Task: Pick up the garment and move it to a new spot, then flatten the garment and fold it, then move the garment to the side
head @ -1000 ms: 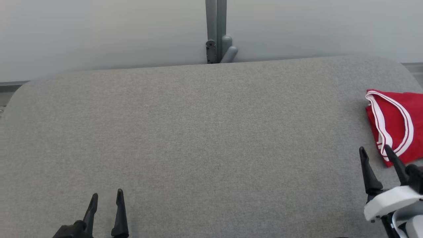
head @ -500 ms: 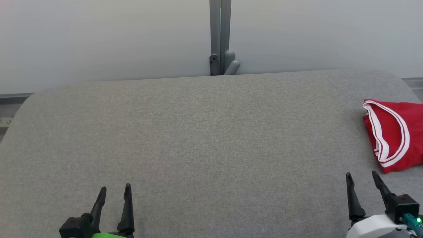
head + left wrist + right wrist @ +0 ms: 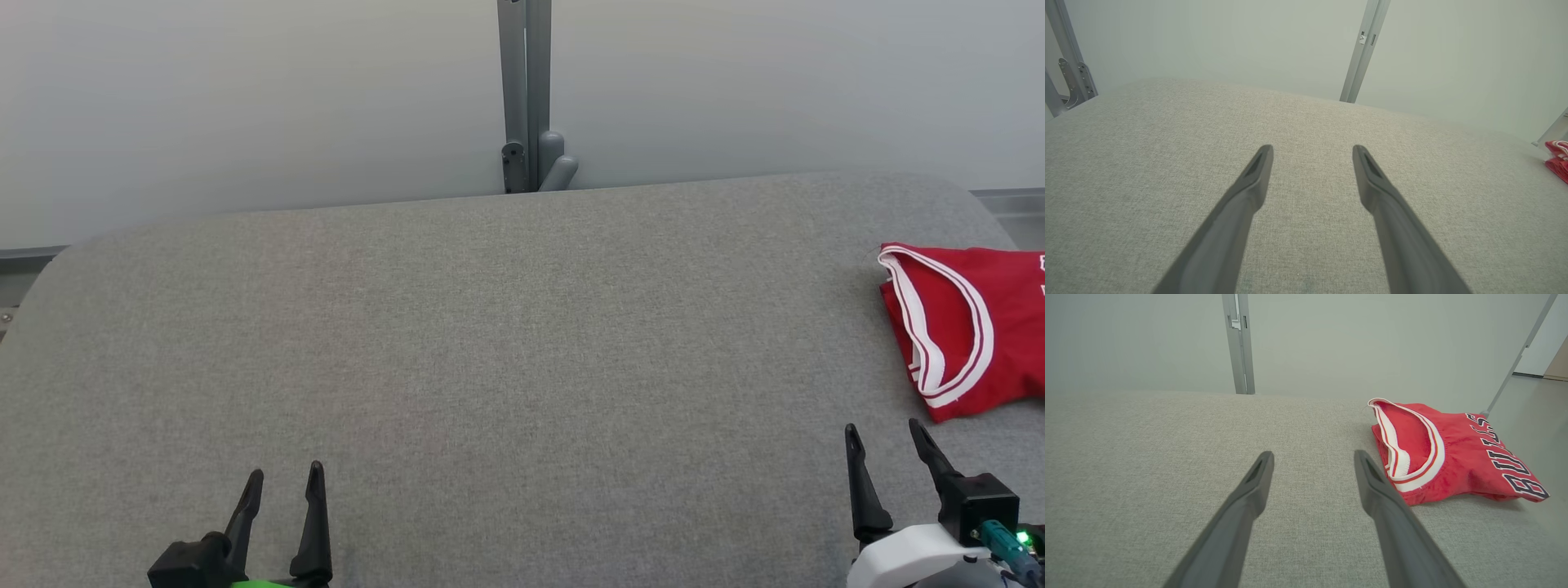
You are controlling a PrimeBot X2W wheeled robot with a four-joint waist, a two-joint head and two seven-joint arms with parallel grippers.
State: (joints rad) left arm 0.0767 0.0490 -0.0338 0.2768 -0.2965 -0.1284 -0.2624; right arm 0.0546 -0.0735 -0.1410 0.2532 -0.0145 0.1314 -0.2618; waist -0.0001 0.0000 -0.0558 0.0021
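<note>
I see the red shirt [image 3: 963, 327] lying folded up at the right edge of the gray surface [image 3: 490, 327]. My left fingers [image 3: 313, 494] and right fingers [image 3: 857, 472] are wide open and hold nothing. The right fingers are near the shirt, not touching it.

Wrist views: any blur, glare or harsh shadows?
Head view: even, soft light, no glare, garment cropped at the right edge. Left wrist view: left gripper goes soft near the lens. Right wrist view: garment lettering sharp, faint shadow beneath it; right gripper likewise soft low down.
</note>
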